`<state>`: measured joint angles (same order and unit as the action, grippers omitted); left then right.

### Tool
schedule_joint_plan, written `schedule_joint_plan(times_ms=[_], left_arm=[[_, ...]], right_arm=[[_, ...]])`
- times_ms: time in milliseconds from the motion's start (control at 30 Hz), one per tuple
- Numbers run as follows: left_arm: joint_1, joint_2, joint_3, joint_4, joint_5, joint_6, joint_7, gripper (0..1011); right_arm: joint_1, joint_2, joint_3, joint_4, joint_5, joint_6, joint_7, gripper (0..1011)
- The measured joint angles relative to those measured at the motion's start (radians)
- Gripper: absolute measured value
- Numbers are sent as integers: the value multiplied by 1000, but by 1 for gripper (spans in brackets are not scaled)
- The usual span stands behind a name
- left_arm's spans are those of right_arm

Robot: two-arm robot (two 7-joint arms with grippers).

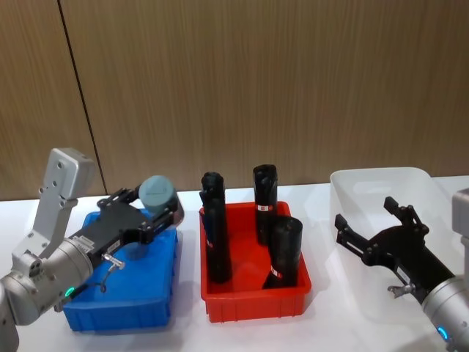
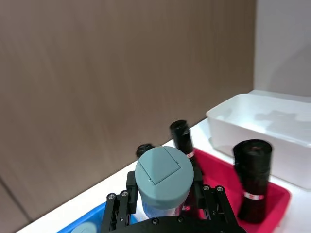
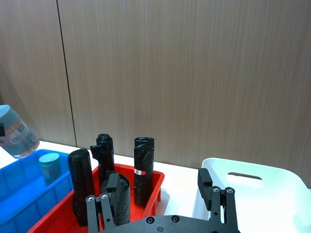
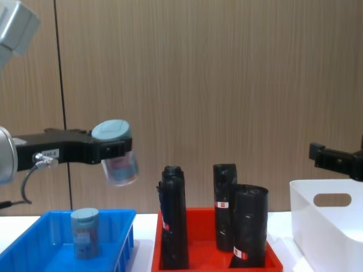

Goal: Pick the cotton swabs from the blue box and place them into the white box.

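Observation:
My left gripper (image 1: 155, 213) is shut on a cotton swab jar (image 1: 157, 192) with a grey-blue lid, tilted and held well above the blue box (image 1: 124, 315). From the side, the held jar (image 4: 117, 156) hangs in the air over the right end of the blue box (image 4: 123, 241). A second cotton swab jar (image 4: 85, 232) stands upright inside that box. At the far right sits the white box (image 1: 359, 187), and my right gripper (image 1: 374, 221) is open over it with nothing between its fingers.
A red tray (image 1: 256, 302) with four tall black rolls (image 1: 215, 231) stands between the blue and white boxes. The rolls rise well above the tray's rim. A wood-panelled wall runs behind the table.

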<state>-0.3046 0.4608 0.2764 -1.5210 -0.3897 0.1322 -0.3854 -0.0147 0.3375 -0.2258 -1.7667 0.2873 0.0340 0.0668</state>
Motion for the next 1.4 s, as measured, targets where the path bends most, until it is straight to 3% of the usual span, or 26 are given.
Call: schedule_joint_plan(times_ms=[567, 933, 1400], left_arm=[[-36, 16, -3, 5, -45, -23, -270, 659], [-71, 14, 5, 42, -92, 22, -444, 660], [-79, 12, 13, 73, -152, 72, -475, 660]], right_arm=[[0, 0, 0, 0, 0, 0, 0, 1002], [0, 0, 0, 0, 0, 0, 0, 1002], [0, 0, 0, 0, 0, 0, 0, 1002]])
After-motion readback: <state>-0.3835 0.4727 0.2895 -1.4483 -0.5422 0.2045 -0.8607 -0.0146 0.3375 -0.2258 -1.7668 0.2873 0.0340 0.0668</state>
